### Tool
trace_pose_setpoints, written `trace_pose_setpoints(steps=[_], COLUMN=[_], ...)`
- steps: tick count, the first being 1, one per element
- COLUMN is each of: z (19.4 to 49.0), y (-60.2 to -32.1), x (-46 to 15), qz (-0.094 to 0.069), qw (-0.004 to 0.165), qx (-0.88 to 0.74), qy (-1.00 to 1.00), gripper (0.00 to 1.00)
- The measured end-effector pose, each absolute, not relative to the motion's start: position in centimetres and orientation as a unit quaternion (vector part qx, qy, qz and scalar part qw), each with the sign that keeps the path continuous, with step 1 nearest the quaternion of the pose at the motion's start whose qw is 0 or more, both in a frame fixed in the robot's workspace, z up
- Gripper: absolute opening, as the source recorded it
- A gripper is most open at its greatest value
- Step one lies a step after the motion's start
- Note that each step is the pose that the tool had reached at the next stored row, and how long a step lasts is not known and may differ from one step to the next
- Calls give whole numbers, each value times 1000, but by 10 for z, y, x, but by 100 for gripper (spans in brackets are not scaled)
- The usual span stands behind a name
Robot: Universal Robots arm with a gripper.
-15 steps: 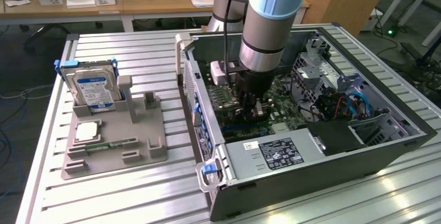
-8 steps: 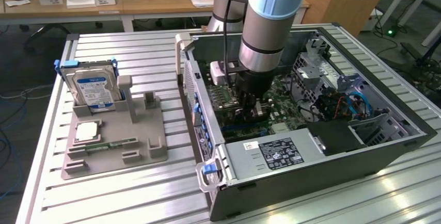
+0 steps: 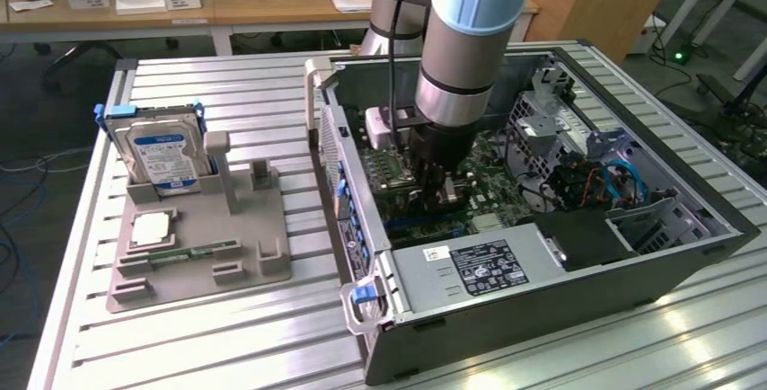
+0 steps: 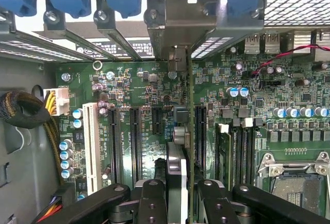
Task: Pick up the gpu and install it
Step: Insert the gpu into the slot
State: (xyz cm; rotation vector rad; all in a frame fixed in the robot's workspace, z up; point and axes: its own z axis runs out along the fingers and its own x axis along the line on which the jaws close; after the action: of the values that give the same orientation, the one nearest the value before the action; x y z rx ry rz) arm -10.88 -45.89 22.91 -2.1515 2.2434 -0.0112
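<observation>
hard drive (image 3: 164, 158) upright in grey holder (image 3: 198, 244)

Arm's claw (image 3: 434, 194) lowered inside open computer case (image 3: 671, 255), hard drive (image 3: 164, 158) on holder (image 3: 198, 246)

Exterior view: a raised, oblique camera set well back, looking down across the ribbed aluminium table (image 3: 240, 336) into the open black-and-grey computer case (image 3: 671, 255). Wrist view: a camera close above the green motherboard (image 4: 129, 79) inside that case, facing straight down onto it. Both views share the motherboard (image 3: 480, 174).
</observation>
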Motion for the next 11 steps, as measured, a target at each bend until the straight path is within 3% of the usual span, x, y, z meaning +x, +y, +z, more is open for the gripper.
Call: trace_pose_setpoints(steps=[11], z=[222], y=[-459], x=[-109], qz=[-4], qw=[16], qx=[-692], qy=[722], gripper=[28])
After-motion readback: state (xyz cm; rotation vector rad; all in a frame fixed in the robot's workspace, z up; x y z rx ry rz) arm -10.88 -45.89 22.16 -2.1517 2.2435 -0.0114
